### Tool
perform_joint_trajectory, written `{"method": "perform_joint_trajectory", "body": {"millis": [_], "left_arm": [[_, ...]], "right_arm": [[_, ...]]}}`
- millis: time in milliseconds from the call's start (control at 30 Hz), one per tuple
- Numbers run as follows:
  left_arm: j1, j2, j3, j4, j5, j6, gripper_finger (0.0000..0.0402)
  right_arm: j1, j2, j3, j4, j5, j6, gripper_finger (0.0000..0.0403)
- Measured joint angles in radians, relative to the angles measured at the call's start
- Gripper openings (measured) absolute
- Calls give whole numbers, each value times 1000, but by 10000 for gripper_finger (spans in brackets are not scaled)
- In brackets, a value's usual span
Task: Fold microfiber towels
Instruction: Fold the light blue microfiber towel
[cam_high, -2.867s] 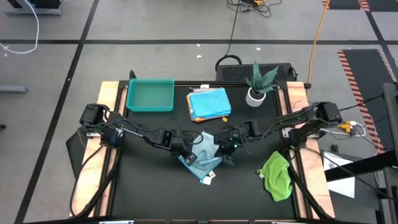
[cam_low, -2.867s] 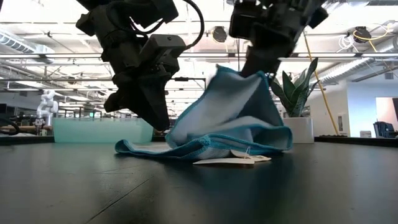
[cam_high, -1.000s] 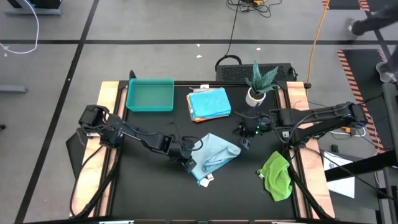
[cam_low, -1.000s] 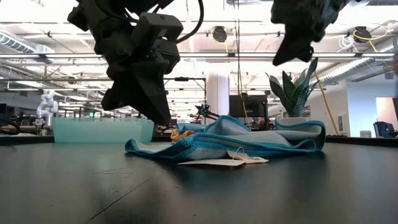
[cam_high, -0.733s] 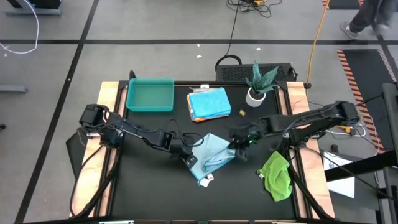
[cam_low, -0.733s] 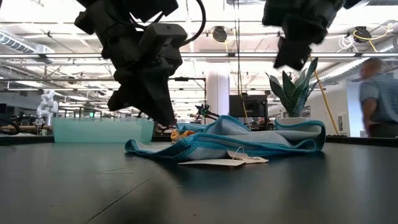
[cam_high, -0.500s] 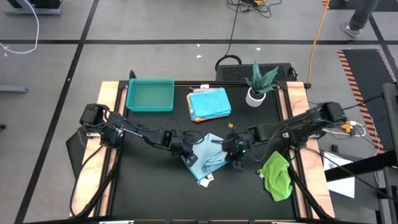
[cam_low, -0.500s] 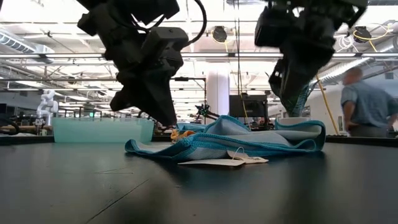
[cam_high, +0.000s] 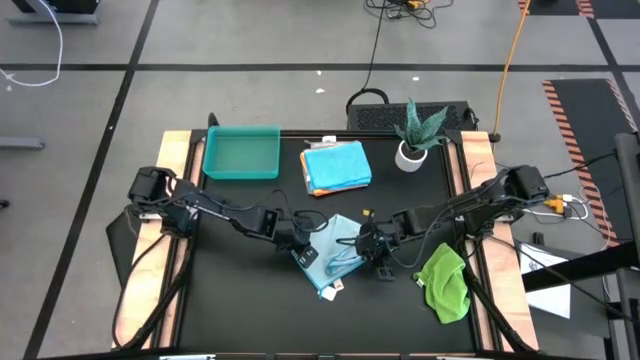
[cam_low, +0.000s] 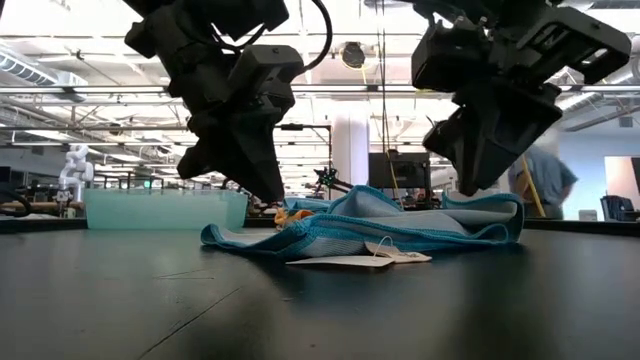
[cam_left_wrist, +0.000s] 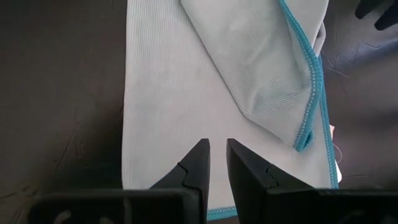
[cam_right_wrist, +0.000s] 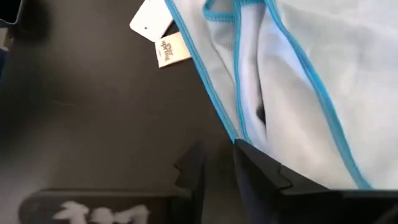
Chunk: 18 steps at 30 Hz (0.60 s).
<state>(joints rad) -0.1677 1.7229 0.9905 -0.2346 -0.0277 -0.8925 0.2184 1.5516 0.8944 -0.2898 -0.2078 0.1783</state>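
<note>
A pale blue microfiber towel with a brighter blue hem lies rumpled at the table's middle, one flap folded over itself, its white tag on the tabletop at the near end. My left gripper hangs over the towel's left part, its fingers a narrow gap apart with nothing between them. My right gripper stands low at the towel's right hem, fingers slightly apart. A green towel lies bunched at the near right. A bright blue towel lies folded on a yellow-orange one at the far middle. My left gripper touches nothing. My right gripper slants down from the table's right, with its fingertips at the pale blue towel's hemmed right edge. I cannot tell whether they touch the cloth.
A teal tray stands at the far left and a potted plant at the far right. Bare black tabletop lies along the near edge. A person stands in the room behind the table.
My right gripper has moved from a little higher over the table's middle down and slightly toward the table's right and near edge to the pale blue towel's right hem, rolling its wrist on the way. The towel has sunk from a raised peak to lie low on the table.
</note>
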Motion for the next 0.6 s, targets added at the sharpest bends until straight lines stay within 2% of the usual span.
{"method": "perform_joint_trajectory", "body": {"millis": [200,600], "left_arm": [[0,0,0,0,0,-1,56],[0,0,0,2,-19,-11,56]], "right_arm": [[0,41,0,82,-1,-66,97],[0,136,-1,126,0,-151,100]]}}
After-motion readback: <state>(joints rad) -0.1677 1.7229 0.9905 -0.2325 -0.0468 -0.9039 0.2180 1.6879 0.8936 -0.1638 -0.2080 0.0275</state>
